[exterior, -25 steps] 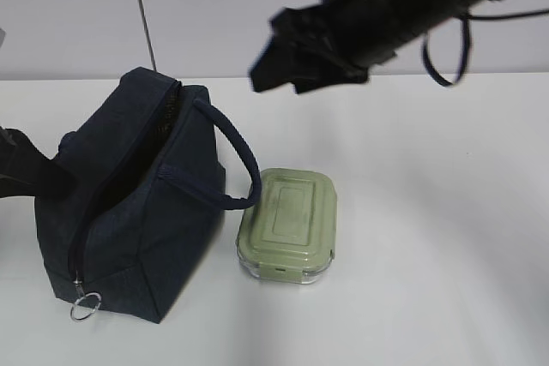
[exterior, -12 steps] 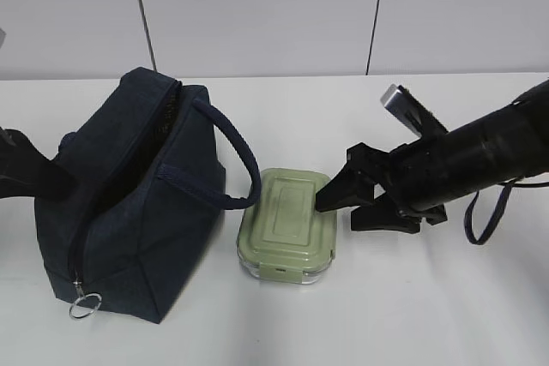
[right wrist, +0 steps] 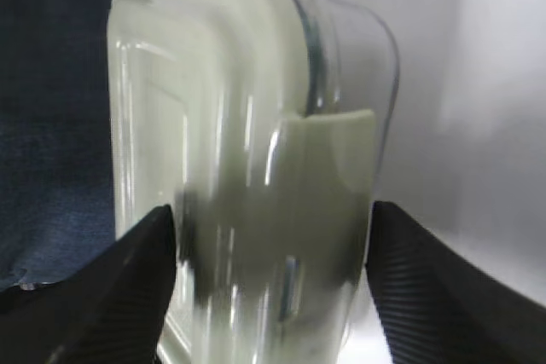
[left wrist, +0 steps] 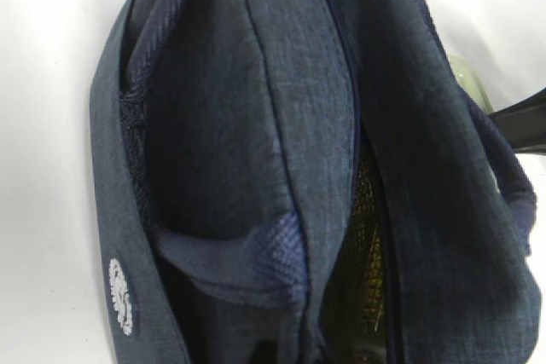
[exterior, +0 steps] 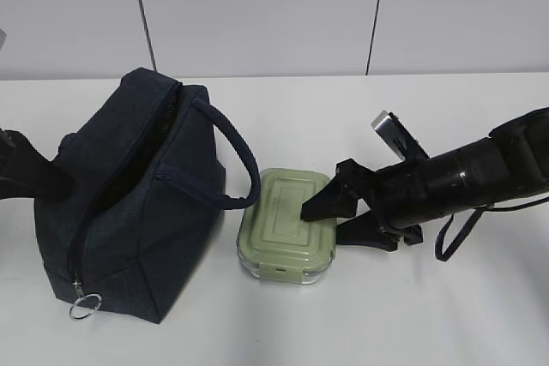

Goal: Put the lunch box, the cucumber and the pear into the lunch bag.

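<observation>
Black arm, looped cable, ribbed tool

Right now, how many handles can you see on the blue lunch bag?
2. One loop handle arches off the lunch bag toward the lunch box. The other handle sticks out on the bag's far left side, partly cut off.

1. Off my right claw tips, the box has a pale sage-green lid over clear glass; on the right wrist feed its lid reads milky green with white glare streaks.
2. My right claw is matte black, its fingers finely ribbed.
3. Beyond the box from that claw, the bag is dark navy with a silver ring pull.
4. On my left wrist feed I see the bag as denim-blue weave, with a small white patch and yellowish mesh inside.
5. The table is white.
</observation>
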`<state>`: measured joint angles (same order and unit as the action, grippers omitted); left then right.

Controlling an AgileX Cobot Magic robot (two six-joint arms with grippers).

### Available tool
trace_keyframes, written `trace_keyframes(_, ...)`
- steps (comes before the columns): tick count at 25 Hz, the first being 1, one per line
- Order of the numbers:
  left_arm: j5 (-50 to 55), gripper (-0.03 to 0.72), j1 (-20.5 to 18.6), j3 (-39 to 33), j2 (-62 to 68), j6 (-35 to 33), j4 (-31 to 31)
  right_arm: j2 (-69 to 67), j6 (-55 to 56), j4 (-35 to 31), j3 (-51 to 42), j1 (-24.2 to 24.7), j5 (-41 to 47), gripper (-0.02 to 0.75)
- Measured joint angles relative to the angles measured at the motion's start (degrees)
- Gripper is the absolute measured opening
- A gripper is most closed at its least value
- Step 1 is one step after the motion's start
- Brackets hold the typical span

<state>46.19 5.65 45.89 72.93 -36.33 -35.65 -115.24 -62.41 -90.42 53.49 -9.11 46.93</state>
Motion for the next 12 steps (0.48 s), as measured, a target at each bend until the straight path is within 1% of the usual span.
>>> trace_keyframes(4, 0.1, 0.002, 0.0, 0.0, 0.0, 0.0, 0.1, -2.1, -1.6, -2.2, 0.0, 0.0, 1.7, 0.534)
trace_keyframes(6, 0.2, 0.002, 0.0, 0.0, 0.0, 0.0, 0.1, -2.6, -1.7, -2.8, 0.1, 0.1, 2.7, 0.48)
trace_keyframes(7, 0.2, 0.002, 0.0, 0.0, 0.0, 0.0, 0.2, -2.6, -1.8, -3.0, 0.1, 0.1, 2.9, 0.43)
trace_keyframes(8, 0.2, 0.002, 0.0, 0.0, 0.0, 0.0, 0.2, -2.6, -1.8, -3.1, 0.1, 0.1, 2.9, 0.418)
trace_keyframes(9, 0.2, 0.002, 0.0, 0.0, 0.0, 0.0, 0.2, -2.6, -1.8, -3.1, 0.1, 0.1, 3.3, 0.382)
trace_keyframes(12, 0.2, 0.002, 0.0, 0.0, 0.0, 0.0, 0.2, -1.8, -1.8, -2.2, 0.1, 0.1, 3.3, 0.373)
